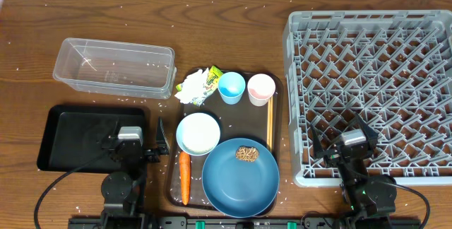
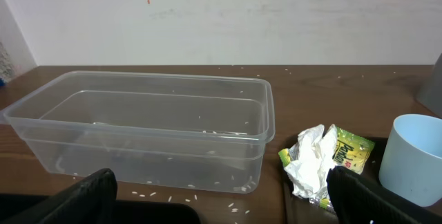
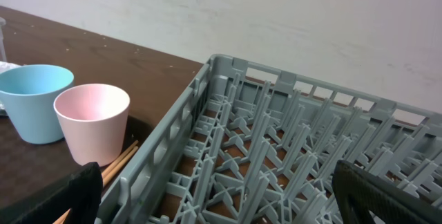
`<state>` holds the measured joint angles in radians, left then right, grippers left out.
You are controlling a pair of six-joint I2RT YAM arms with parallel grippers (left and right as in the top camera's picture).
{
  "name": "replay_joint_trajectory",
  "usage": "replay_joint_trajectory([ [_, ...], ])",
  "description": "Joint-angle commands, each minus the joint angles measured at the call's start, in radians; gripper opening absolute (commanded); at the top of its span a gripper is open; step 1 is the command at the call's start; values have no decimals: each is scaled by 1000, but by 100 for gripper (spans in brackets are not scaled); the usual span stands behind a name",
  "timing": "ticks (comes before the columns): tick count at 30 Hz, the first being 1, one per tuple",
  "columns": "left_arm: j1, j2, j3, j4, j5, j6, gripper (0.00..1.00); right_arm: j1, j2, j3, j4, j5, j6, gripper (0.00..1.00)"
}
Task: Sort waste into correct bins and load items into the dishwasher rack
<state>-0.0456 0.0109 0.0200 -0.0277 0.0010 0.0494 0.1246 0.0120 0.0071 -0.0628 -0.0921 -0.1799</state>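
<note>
On the brown serving tray [image 1: 277,116] lie crumpled white paper with a yellow-green wrapper [image 1: 200,85], a light-blue cup [image 1: 232,87], a pinkish cup [image 1: 260,89], chopsticks [image 1: 269,123], a light-blue bowl of white rice [image 1: 198,133], a carrot [image 1: 184,177] and a blue plate [image 1: 240,179] carrying a brown lump [image 1: 246,154]. The clear tub [image 1: 113,66] stands at the back left, the black tray [image 1: 67,133] in front of it. The grey rack [image 1: 371,80] fills the right. My left gripper [image 1: 134,138] hangs open and empty over the black tray's right end. My right gripper [image 1: 346,143] is open over the rack's front edge.
White rice grains [image 1: 155,105] are strewn over the wooden table and inside the tub [image 2: 207,131]. The left wrist view faces the tub [image 2: 145,120] and the paper [image 2: 311,162]. The right wrist view shows both cups [image 3: 93,120] left of the rack wall [image 3: 166,148].
</note>
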Motion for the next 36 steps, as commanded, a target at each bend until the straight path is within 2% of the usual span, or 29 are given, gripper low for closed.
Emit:
replay_joint_trajectory([
  [1,3,-5,-16,-43,-8,-5,98,-7,-5,-2,-3,6,18,99],
  [14,3,-5,-16,-39,21,-10,98,-7,-3,-2,0,6,24,99],
  [22,3,-5,23,-5,142,-13,98,-7,-3,20,11,5,154,99],
  [27,3,22,114,-18,145,-13,98,-7,11,105,-53,6,175,99],
  [32,3,199,324,-164,145,-13,98,-7,125,270,-225,6,269,99],
  [36,3,468,569,-311,172,-63,98,-7,317,441,-336,-19,310,99],
])
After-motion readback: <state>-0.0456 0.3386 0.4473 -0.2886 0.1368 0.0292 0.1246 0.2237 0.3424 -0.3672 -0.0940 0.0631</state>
